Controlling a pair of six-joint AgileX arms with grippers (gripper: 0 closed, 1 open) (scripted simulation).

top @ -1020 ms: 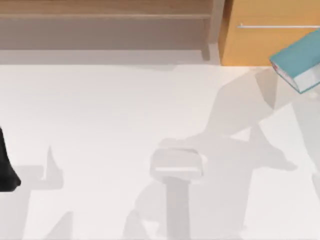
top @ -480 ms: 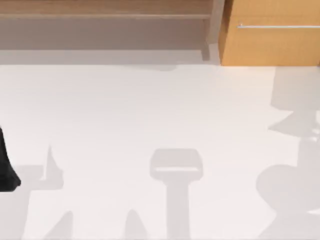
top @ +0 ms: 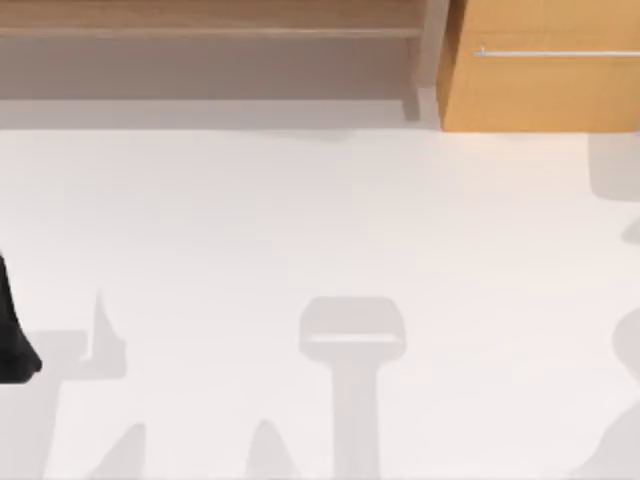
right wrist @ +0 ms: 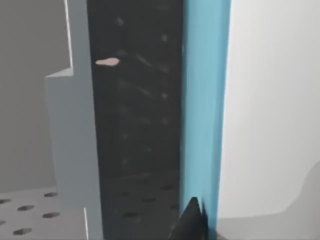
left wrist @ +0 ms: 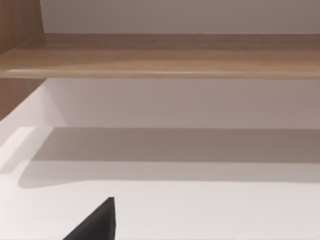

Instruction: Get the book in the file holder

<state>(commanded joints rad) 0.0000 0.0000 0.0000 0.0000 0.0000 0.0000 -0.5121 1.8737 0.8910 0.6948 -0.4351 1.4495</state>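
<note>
Book: my right arm's camera shows the book [right wrist: 205, 115] as a teal-blue strip with a white face beside it, standing upright close against a dark panel.
Holder: the dark panel and the grey stepped wall [right wrist: 75, 140] next to it look like the file holder, with a perforated grey base [right wrist: 30, 210] below; I judge the book is at or just inside its mouth, held on edge so that it can slide down between the walls.
Right pincer: one dark fingertip of my right gripper [right wrist: 192, 222] sits against the lower end of the teal strip. It appears to be clasping the book, but I cannot tell for certain, since I see no opposing finger.
Left arm: parked at the table's left edge, a dark shape [top: 12, 335] in the top view; a black tip [left wrist: 97, 222] shows in its own camera, and I cannot tell whether that pincer is released or clenched.
Table: the white table [top: 300, 220] carries shadows, the heaviest at the back under the shelf, with fainter ones along its right edge, which fits my right arm working out beyond that side.
Back edge: a wooden shelf [top: 210, 30] runs along the back, with an orange cabinet [top: 545, 90] at the back right corner.
Stage: late, by my reading; what remains is lowering the book fully and letting go.
Risk: the book catching on the grey wall if it tilts.
</note>
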